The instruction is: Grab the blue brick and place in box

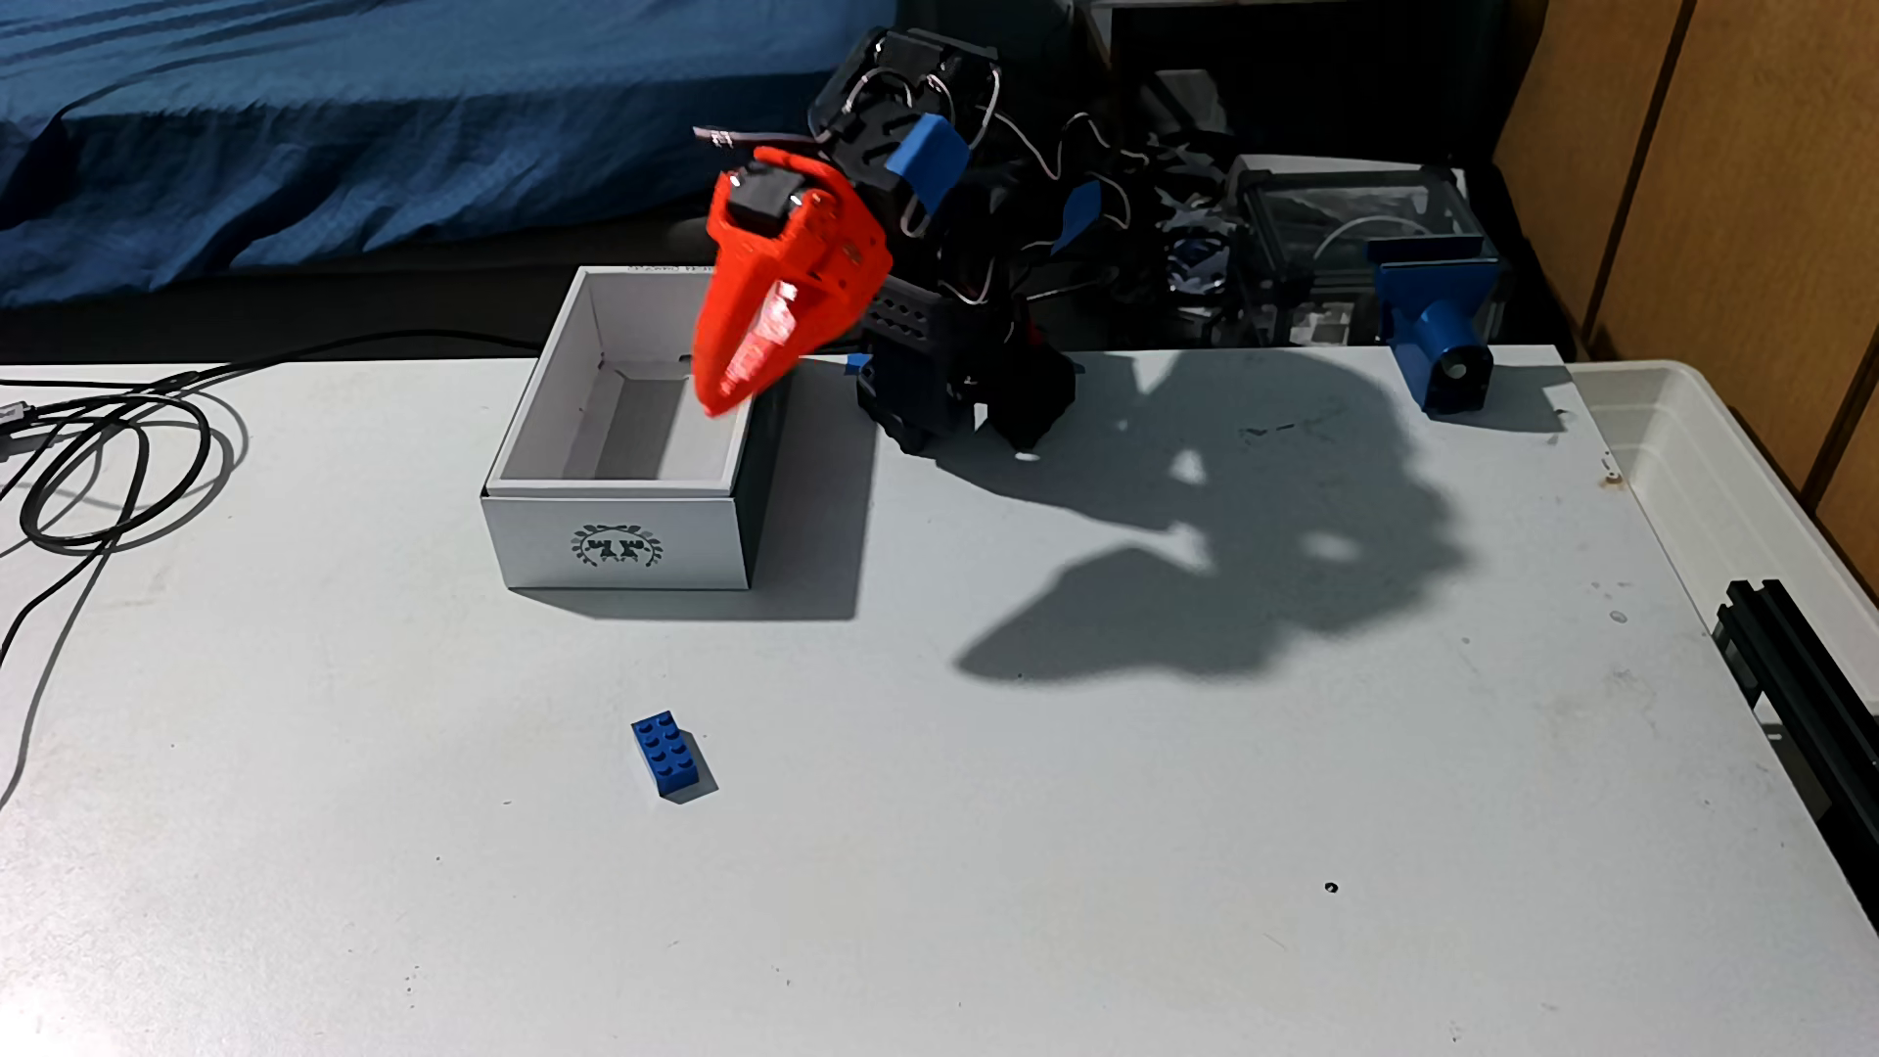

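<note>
White table (1017, 813): box (620, 544), blue brick (668, 754) (studs up), cable (102, 478)

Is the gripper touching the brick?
Apart. The fixed view shows the gripper up at the box, with bare table between it and the brick.

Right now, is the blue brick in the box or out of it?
Out. The blue brick lies studs-up on the table, in front of the box, whose visible inside looks empty. The gripper hangs over the box's right edge.

Motion-blurred gripper (724, 391) tip, jaw gap unreadable; box (620, 539) right wall partly hidden behind it
</note>
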You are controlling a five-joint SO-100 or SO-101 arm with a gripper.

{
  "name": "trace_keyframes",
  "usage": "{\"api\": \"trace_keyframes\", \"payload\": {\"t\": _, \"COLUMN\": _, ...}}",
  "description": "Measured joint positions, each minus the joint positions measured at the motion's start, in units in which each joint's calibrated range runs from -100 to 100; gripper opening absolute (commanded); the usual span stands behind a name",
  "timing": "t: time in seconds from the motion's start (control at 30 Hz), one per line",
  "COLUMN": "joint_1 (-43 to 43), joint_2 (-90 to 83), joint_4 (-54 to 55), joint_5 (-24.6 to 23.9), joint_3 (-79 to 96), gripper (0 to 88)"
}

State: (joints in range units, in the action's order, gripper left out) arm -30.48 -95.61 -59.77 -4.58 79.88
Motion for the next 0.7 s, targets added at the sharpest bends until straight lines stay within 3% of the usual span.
{"api": "trace_keyframes", "payload": {"t": 0.27, "joint_1": -5.24, "joint_2": 22.38, "joint_4": 0.00, "joint_5": -0.79, "joint_3": -12.07, "gripper": 0.9}}
{"api": "trace_keyframes", "payload": {"t": 0.7, "joint_1": -5.68, "joint_2": 64.36, "joint_4": -0.61, "joint_5": -4.42, "joint_3": -33.26, "gripper": 0.9}}
